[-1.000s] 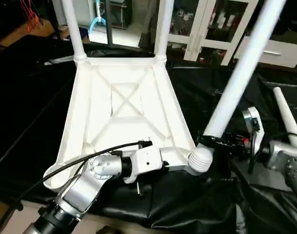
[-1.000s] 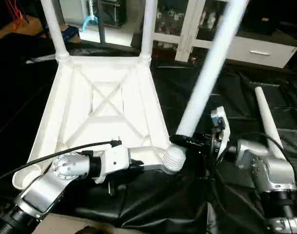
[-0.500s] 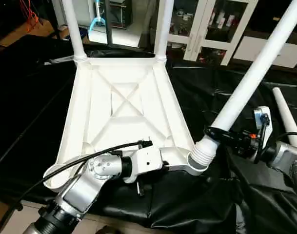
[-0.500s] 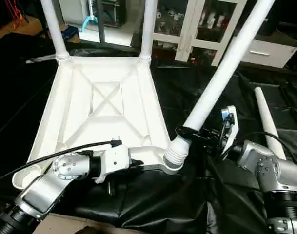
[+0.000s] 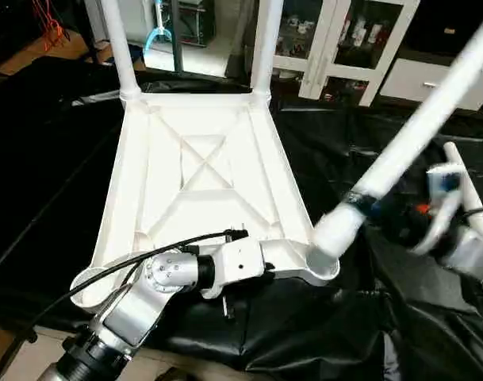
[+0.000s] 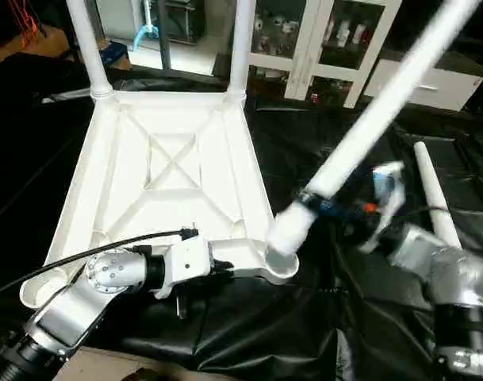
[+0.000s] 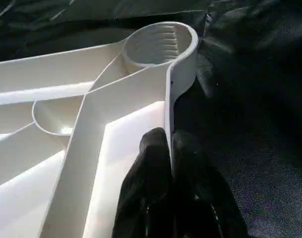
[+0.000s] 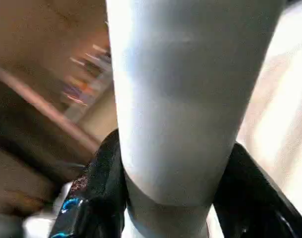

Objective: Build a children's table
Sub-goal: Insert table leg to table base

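Since a second ago, the gripped leg point(image 5: 400, 155) has been tipped further right and its ribbed end is being lifted out of the near-right socket point(image 5: 324, 266). The leg is clamped by the right gripper point(image 8: 165, 198). The upturned table top point(image 5: 197, 171) lies on black cloth point(image 5: 304, 333), its near rim pinched by the closed left gripper point(image 7: 170, 148).

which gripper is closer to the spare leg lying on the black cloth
Right. The right gripper, clamped on another leg, is just beside the spare leg; the left gripper pinches the tabletop's near rim.
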